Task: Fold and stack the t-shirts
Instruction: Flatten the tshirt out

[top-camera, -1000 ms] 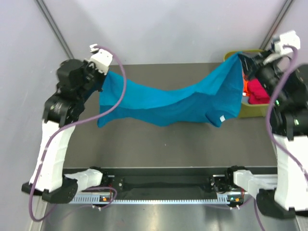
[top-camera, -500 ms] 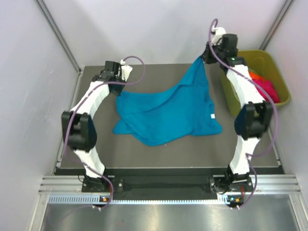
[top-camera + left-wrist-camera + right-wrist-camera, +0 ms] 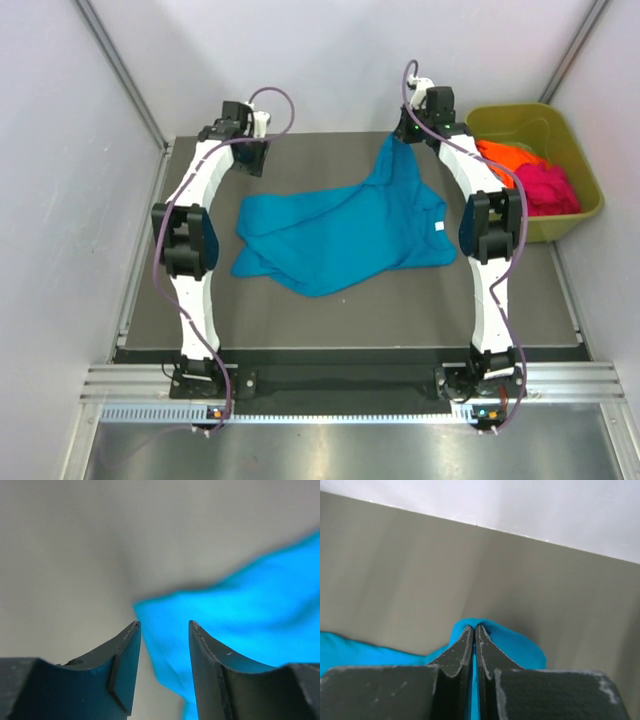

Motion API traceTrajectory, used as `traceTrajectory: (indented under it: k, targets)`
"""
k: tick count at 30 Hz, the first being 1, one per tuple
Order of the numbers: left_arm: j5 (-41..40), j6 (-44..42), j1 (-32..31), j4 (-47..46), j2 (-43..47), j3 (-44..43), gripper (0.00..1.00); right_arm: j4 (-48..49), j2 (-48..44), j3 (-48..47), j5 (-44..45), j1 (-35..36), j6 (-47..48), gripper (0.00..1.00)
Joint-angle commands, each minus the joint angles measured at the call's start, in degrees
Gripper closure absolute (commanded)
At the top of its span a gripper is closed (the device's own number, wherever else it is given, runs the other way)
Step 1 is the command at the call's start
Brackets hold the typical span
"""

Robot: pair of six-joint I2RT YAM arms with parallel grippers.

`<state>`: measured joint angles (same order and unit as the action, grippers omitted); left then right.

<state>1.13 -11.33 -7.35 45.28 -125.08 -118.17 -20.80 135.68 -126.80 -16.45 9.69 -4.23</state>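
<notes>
Overhead and wrist views, spreading step of folding. The teal-blue t-shirt lies crumpled across the middle of the worktop, with its neck label showing near the right-hand edge. One corner is drawn up toward the far edge.

The right arm reaches to that far edge. Its right jaws are pressed together on the raised corner (the right wrist view shows a strip of teal cloth caught between them). Held this way, that side of the cloth is pulled up into a narrow tongue while the rest stays down.

The left arm is stretched to the far left corner. The left jaws stand spread with nothing between them (in the left wrist view the cloth is seen past them, blurred). From above they lie just beyond the shirt's far left edge, apart from it.

The orange t-shirt and magenta-pink t-shirt wait in the olive-green tub at the far right, beside the worktop.

Judgement: the shirt is laid out but not yet flat, and no fold has been made. The next move probably calls for a fresh hold on the left side, so the two arms can pull the wrinkles out before folding. With only one corner held, the cloth could bunch further.
</notes>
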Motion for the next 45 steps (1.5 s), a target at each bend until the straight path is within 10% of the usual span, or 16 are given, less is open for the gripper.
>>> traceTrajectory:
  k: [1,9,45]
  targets:
    - [11.92,8.85,2.78,11.40,6.59,1.26,0.53,3.40,-2.08,-2.22,-1.39,0.59,-1.57,1.00]
    - [18.73,14.41,6.21,11.41,10.47,13.84,0.60,2.61,-4.37,-0.03,-1.48,0.85,-1.22,1.00]
    - [18.12,15.46,9.82,12.56,2.91,20.35,0.64,1.90,-6.13,2.00,-2.19,0.50,-0.25,1.00]
